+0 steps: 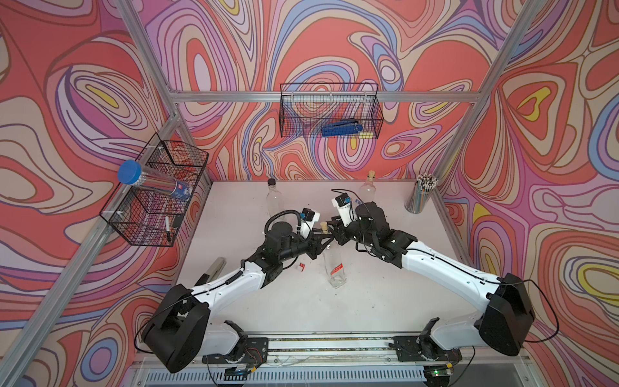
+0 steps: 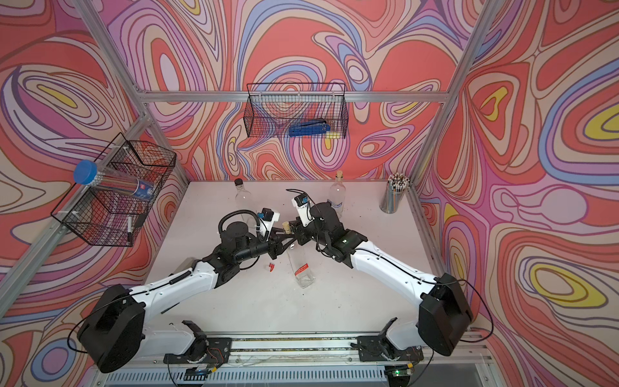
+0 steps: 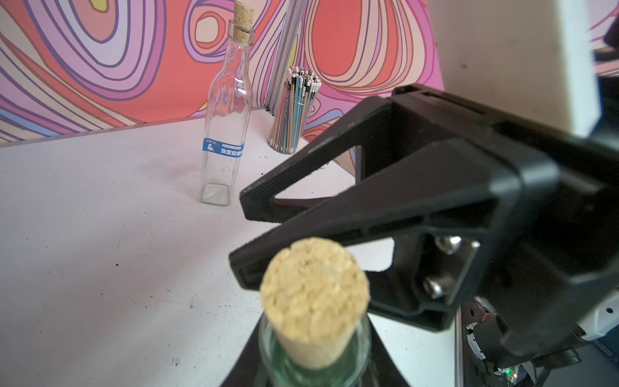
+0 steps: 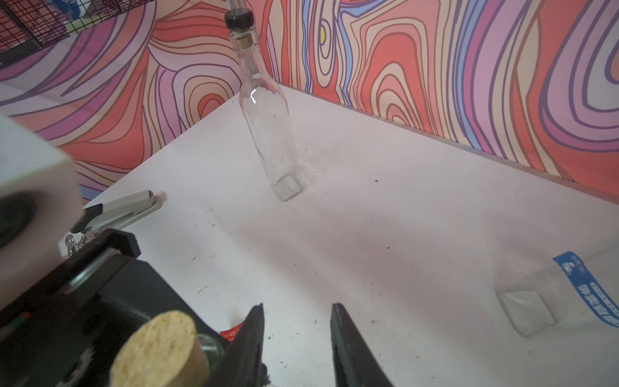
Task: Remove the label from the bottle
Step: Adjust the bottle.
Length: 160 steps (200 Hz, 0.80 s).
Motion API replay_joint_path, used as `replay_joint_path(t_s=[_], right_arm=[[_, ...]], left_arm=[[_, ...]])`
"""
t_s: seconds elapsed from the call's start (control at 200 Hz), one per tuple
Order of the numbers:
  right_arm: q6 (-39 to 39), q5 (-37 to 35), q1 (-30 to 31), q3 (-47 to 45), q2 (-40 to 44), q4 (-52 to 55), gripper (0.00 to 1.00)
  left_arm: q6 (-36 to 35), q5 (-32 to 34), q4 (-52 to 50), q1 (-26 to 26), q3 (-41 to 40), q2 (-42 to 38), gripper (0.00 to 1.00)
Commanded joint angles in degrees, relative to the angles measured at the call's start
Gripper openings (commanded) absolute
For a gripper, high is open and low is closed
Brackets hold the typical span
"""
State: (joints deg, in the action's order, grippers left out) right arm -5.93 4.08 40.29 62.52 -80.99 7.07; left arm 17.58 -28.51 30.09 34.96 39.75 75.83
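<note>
Gripping the bottle (image 1: 332, 259) neck, left jaws closed; right jaws parted, empty.

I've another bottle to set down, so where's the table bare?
Free: the front strip between the red-labelled bottle and the base rail; the back between the black-capped bottle and blue-labelled bottle. Crowded: mid-table, at the left gripper and right gripper.

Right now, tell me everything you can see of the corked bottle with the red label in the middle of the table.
The bottle is clear glass and looks empty, with a square base and a narrow neck plugged by a pale cork. A small red label sits low on its body, not yet removed. It appears to stand upright at the centre of the white table. The left gripper is shut on its neck. The right gripper hovers open beside the cork.
</note>
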Motion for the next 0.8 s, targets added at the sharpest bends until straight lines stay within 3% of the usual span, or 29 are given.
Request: replay_joint_path(t_s=[0.0, 0.095, 0.566, 0.601, 0.691, 0.796], right_arm=[[-0.79, 2.51, 0.05, -0.51, 0.44, -0.38, 0.34], [-1.22, 2.82, 0.05, -1.06, 0.48, -0.62, 0.33], [-3.03, 1.99, 0.06, -4.69, 2.23, -1.8, 0.23], [-3.05, 2.08, 0.05, -4.7, 2.3, -1.75, 0.23], [-3.03, 1.77, 0.05, -4.78, 2.25, -1.53, 0.25], [-3.07, 1.13, 0.05, -5.21, 2.73, -1.49, 0.35]], left_arm=[[-0.18, -0.57, 5.6, 0.46, 0.24, -1.21, 0.22], [0.21, -0.12, 6.71, 0.46, -0.1, -1.21, 0.28], [4.03, 0.74, 15.69, 0.48, -2.43, 0.1, 0.37], [4.12, 0.65, 15.73, 0.46, -2.32, 0.21, 0.35], [4.39, 0.51, 16.04, 0.46, -2.09, 0.51, 0.14], [4.63, 0.65, 16.52, 0.46, -2.3, 0.72, 0.03]])
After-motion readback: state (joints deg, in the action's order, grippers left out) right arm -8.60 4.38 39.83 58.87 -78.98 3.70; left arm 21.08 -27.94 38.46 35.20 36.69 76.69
